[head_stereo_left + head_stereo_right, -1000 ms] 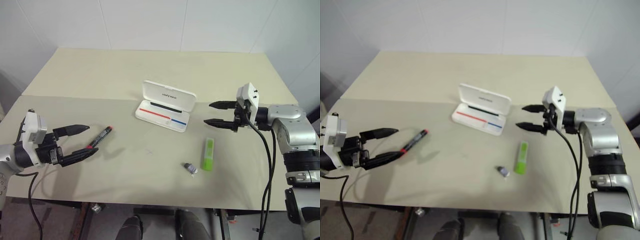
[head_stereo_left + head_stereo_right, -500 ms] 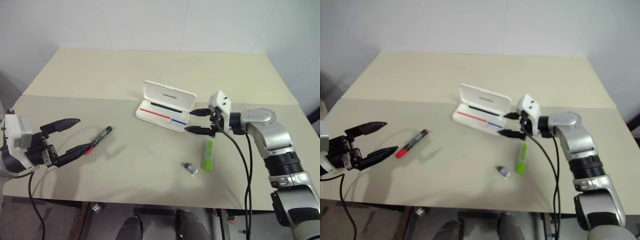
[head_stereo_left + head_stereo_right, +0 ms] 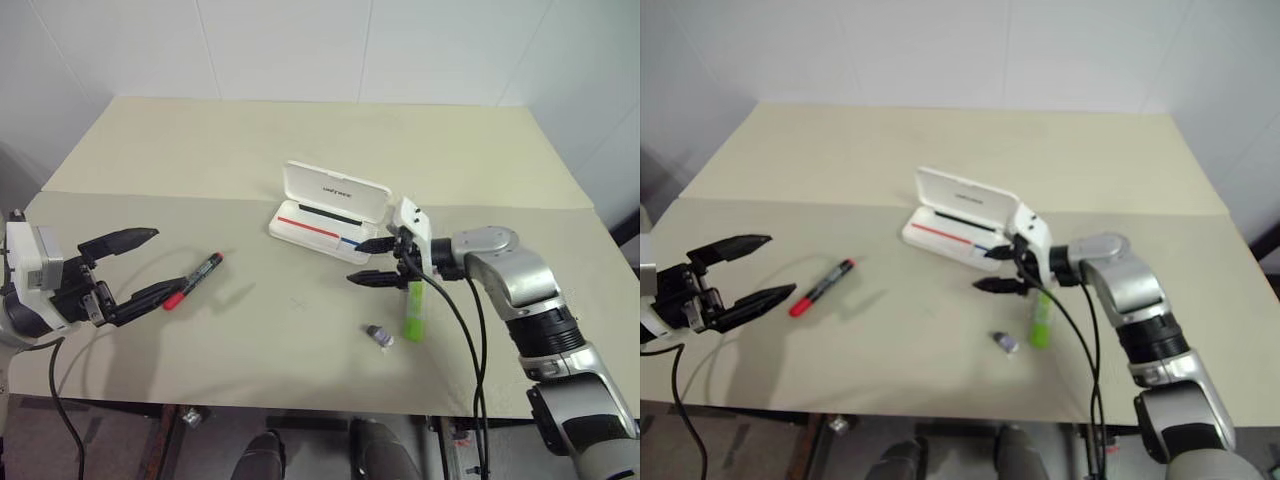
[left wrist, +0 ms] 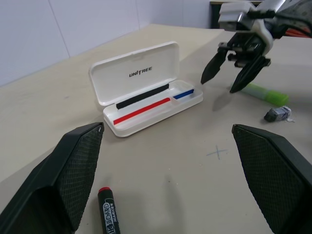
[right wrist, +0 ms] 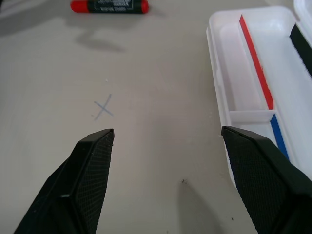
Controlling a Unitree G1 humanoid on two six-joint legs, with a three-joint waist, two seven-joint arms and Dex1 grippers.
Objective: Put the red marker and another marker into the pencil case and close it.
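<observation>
The white pencil case (image 3: pixel 328 224) lies open mid-table, its lid raised and a red-and-blue stripe inside. To its left the red marker (image 3: pixel 196 279) rests on the table, black barrel with a red cap. My left gripper (image 3: pixel 150 266) hovers open just left of that marker, not touching it. The lime-green marker (image 3: pixel 415 307) lies right of the case's front. Beside the case's front right corner my right gripper (image 3: pixel 363 261) stands open, pointing left, close to the green marker's far end, with nothing between its fingers. The left wrist view shows the case (image 4: pixel 146 95) and the red marker's cap (image 4: pixel 108 207).
A small grey-purple lump (image 3: pixel 380 336) lies left of the green marker. A faint pencilled cross (image 3: pixel 299 303) marks the table between the red marker and the lump. A seam runs across the table behind the case. The table's front edge is near both arms.
My right gripper has swung left and down, from right of the case to its front right corner, above the green marker's far end. My left gripper has risen a little, still open.
</observation>
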